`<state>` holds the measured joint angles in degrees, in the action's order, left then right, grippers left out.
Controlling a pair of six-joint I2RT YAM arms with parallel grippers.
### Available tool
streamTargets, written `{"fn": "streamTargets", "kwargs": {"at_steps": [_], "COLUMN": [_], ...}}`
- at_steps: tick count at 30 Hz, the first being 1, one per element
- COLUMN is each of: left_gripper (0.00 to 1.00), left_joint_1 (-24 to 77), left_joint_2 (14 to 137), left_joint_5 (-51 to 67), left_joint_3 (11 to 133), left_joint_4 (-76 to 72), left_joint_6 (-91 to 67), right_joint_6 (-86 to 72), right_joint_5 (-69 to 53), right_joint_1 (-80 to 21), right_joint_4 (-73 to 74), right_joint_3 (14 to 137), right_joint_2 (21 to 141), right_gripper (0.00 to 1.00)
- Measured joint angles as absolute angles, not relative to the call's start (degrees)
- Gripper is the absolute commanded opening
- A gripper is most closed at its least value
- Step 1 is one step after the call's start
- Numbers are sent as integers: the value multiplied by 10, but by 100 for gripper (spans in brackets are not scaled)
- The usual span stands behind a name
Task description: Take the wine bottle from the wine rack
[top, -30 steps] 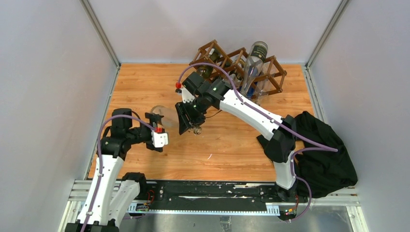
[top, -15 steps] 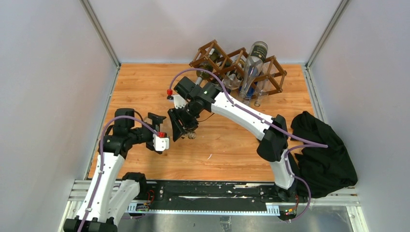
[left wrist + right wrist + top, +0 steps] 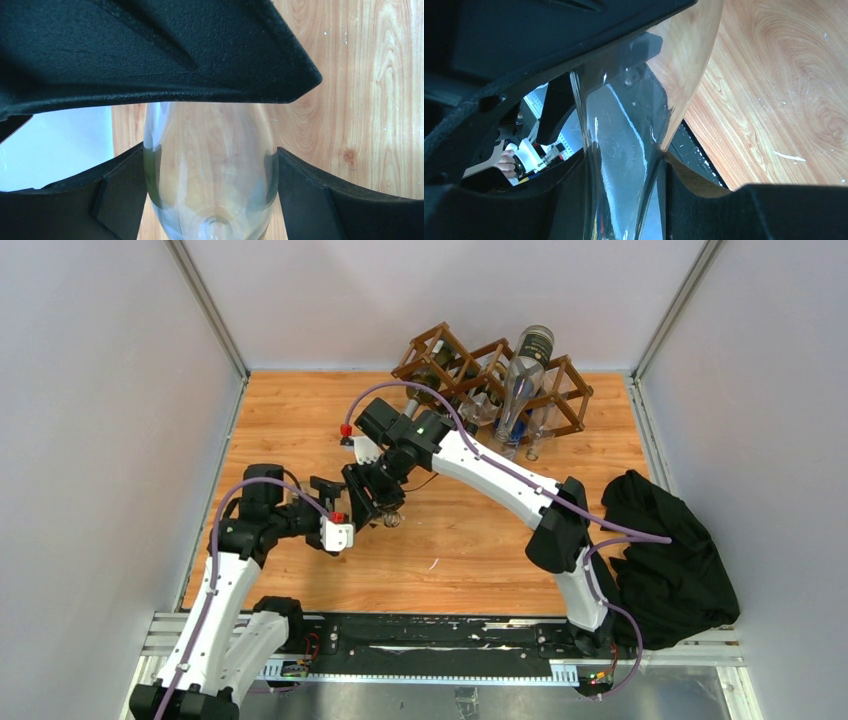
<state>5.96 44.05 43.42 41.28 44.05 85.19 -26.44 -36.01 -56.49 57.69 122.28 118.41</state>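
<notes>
A clear glass wine bottle (image 3: 388,517) is held low over the table between both grippers, mostly hidden by them in the top view. My right gripper (image 3: 372,498) is shut on its narrowing neck end (image 3: 624,130), with the fingers (image 3: 569,200) pressed on both sides. My left gripper (image 3: 338,512) is closed around the wide body (image 3: 210,150), with both pads (image 3: 125,190) touching the glass. The dark brown lattice wine rack (image 3: 572,380) stands at the back right of the table, apart from both grippers.
The rack holds other bottles: a clear one (image 3: 520,390) and a dark one (image 3: 428,383) in the left cell. A black cloth (image 3: 665,560) lies at the right edge. Grey walls enclose the wooden table (image 3: 300,410).
My right arm has carried the bottle left and nearer, away from the rack. My left gripper has barely moved and now has the bottle's body between its fingers.
</notes>
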Motion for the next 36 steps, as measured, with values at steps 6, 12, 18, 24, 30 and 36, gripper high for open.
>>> {"fn": "streamTargets", "kwargs": {"at_steps": [6, 12, 18, 24, 30, 36], "left_gripper": [0, 0, 0, 0, 0, 0], "left_joint_1": [66, 65, 66, 66, 66, 66], "left_joint_2": [452, 432, 420, 420, 424, 428], "left_joint_5": [434, 423, 416, 408, 415, 435], "left_joint_3": [411, 361, 358, 357, 357, 373], "left_joint_4": [412, 347, 296, 268, 246, 226], "left_joint_6": [815, 651, 560, 473, 375, 248], "right_joint_6": [-266, -245, -244, -244, -241, -231], "right_joint_5": [-373, -369, -359, -328, -273, -253], "right_joint_1": [-552, -540, -522, -500, -488, -489], "right_joint_4": [573, 510, 489, 483, 438, 350], "right_joint_3": [1212, 1186, 1152, 1118, 1064, 945], "right_joint_2": [1183, 1126, 1076, 1023, 949, 879], "right_gripper": [64, 82, 87, 89, 89, 94]}}
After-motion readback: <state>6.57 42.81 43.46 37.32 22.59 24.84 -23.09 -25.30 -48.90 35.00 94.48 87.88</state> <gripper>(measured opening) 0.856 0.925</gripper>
